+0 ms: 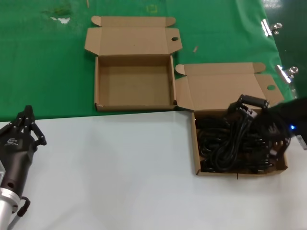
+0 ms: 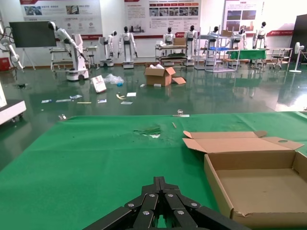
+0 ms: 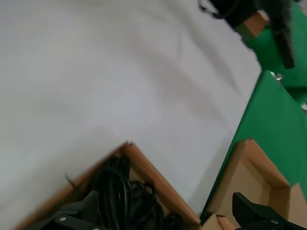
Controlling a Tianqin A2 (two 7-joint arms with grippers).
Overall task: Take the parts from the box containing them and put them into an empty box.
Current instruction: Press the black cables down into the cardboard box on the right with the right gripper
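The empty box [image 1: 98, 84] lies open on the green cloth at the back centre, and it also shows in the left wrist view [image 2: 216, 179]. To the right, on the white table, the box containing the parts [image 1: 194, 143] holds a tangle of black coiled cables [image 1: 225, 146]. My right gripper [image 1: 261, 127] hangs over that box's right half, open. In the right wrist view its fingers [image 3: 76, 213] straddle the cables [image 3: 117, 189] beside the box's wall [image 3: 153, 175]. My left gripper [image 1: 26, 125] rests shut at the table's near left, holding nothing [image 2: 159, 183].
Both lids [image 1: 132, 38] are folded back flat on the green cloth [image 1: 43, 72]. Metal clips [image 1: 287, 73] sit at the cloth's right edge. White tabletop [image 1: 120, 163] stretches between my left arm and the cable box.
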